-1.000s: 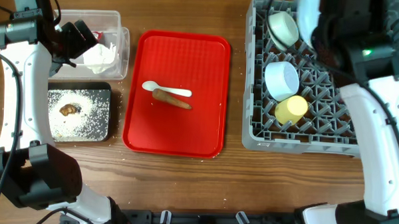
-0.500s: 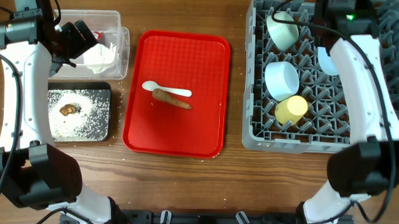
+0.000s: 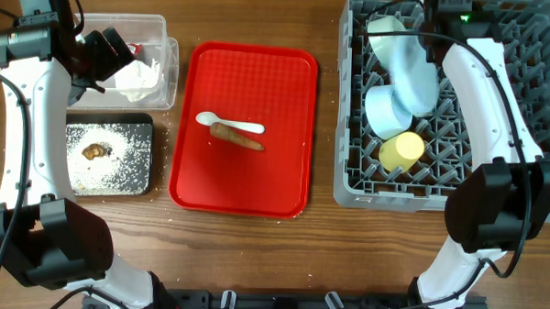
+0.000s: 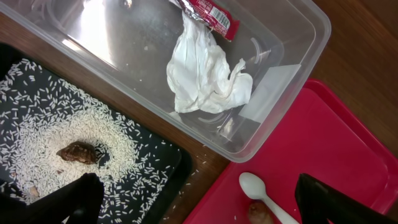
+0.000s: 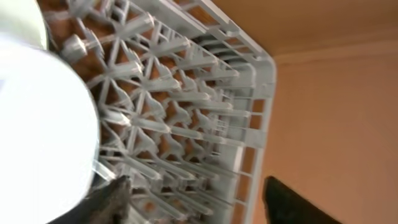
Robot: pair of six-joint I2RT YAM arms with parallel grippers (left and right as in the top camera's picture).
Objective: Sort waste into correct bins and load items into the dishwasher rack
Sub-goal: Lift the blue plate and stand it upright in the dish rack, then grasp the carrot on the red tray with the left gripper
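Clear tub [image 4: 93,31] holds napkin [image 4: 205,81] and wrapper [image 4: 208,11], black tray [image 4: 168,163] crumbs [image 4: 56,118] and a lump [image 4: 78,152]; the rack [image 3: 411,198] holds bowls [image 3: 387,111], cup [image 3: 401,150] and tilted plate [image 3: 413,75]. Wrist views show the left gripper [image 4: 199,202] and right gripper [image 5: 196,199] spread, empty.

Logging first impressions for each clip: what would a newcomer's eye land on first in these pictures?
The bright red tray at the centre of the overhead view grabs the eye first, a white spoon and a brown stick lying close together on it. Next comes the big grey rack at the right, a yellow cup standing out among its pegs, then the black tray at the left, strewn with white crumbs.
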